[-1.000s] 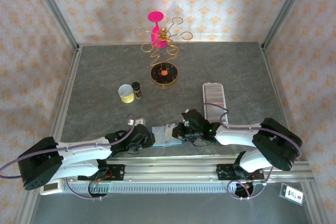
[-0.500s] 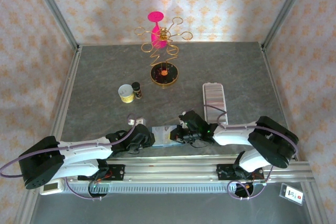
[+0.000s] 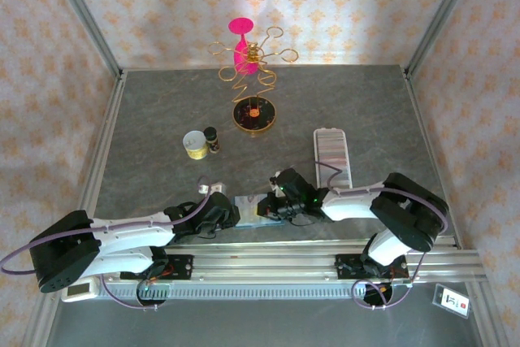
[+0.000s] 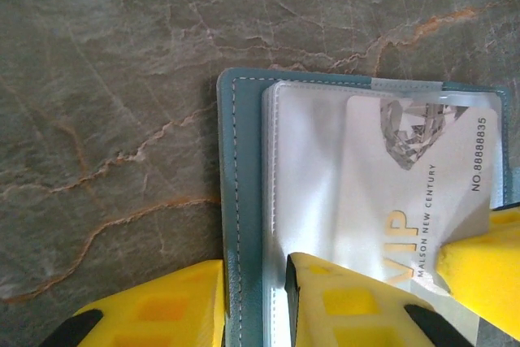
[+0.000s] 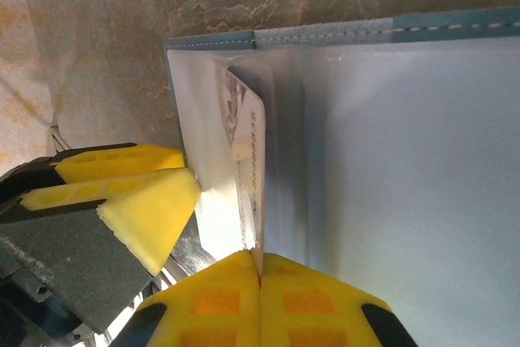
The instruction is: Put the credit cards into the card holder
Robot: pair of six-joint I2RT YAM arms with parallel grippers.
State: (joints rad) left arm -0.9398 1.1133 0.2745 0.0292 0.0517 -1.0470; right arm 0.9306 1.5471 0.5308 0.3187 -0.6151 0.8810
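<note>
With my left claw (image 4: 256,290) resting at the edge of the teal wallet (image 4: 242,160), I should slide the sleeved VIP card (image 5: 248,140), pinched in my right claw (image 5: 260,282), further into the wallet.

On the grey marbled counter (image 3: 154,111), the left arm's fingers (image 3: 231,215) and the right arm's fingers (image 3: 269,205) flanked a flat teal wallet (image 3: 248,209). A long clear ridged plastic tray lay near the right arm.
</note>
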